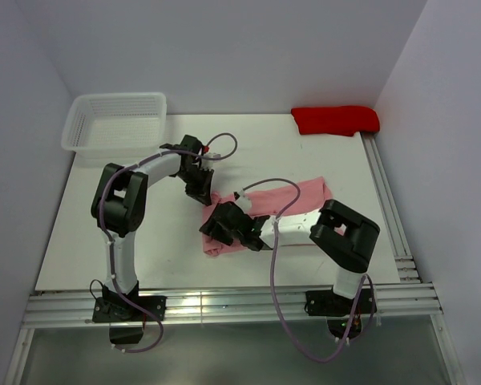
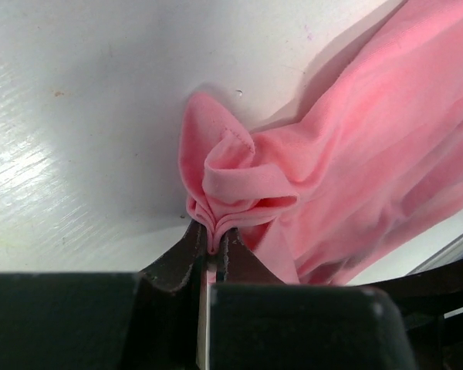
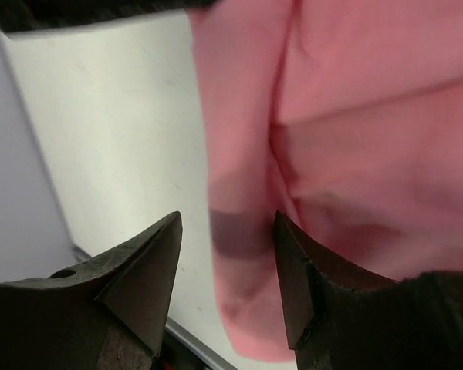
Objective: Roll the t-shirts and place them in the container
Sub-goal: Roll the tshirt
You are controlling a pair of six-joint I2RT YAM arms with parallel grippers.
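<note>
Pink-fabric step, so go slow. Find t-shirt (image 1: 309, 195) mostly flat mid-counter (image 1: 144, 241), bunched at the left end. Note left gripper (image 1: 202, 192) clamped on a bunched fold at the far-left end, several layers pinched at once. Note right gripper (image 1: 218, 228) spread wide, straddling the near-left end, gripping nothing. Looks like straightening before any roll. Draw the left pinch away from right arm (image 1: 345, 233), low over the counter, just enough to take out slack. Set right gripper down on one clean edge, not the bunched end, before closing. Avoid lifting high: soft cloth, likely to sag and refold. Regrasp left on any twist; hard to roll evenly off a wad. Flatten fully first, then roll from one end, both sides level. Hidden bits: can't pick out collar, sleeves or hem anywhere. Can't identify the edge in the left pinch. Middle of t-shirt covered by right arm from above. Right wrist view blurred and close: contact with cloth unclear, dark band between the jaws probably shadow, unconfirmed. Also basket (image 1: 116, 120) in far-left corner and red cloth (image 1: 335, 120) in far-right corner, both well apart from the work. Unsure about red cloth as another shirt.
</note>
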